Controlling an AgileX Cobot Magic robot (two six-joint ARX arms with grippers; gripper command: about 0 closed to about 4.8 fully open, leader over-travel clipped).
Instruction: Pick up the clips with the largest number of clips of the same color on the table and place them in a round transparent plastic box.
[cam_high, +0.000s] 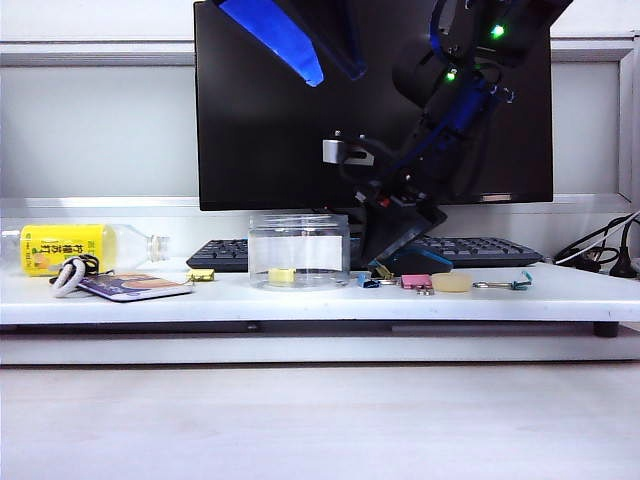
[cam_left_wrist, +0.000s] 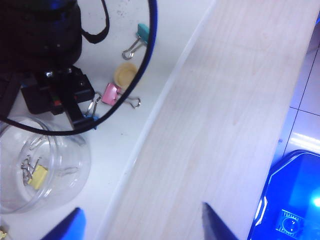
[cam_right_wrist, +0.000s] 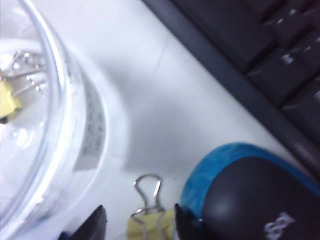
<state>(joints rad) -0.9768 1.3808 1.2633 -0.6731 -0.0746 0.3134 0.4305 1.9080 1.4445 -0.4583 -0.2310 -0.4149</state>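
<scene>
Yellow clip (cam_right_wrist: 150, 222) sits between our right gripper's (cam_right_wrist: 140, 222) spread fingers, beside the round clear box (cam_high: 299, 250).
We should close squarely on it; left gripper (cam_left_wrist: 142, 225) hangs high, fingers spread, over the desk (cam_high: 560, 295) edge.
</scene>
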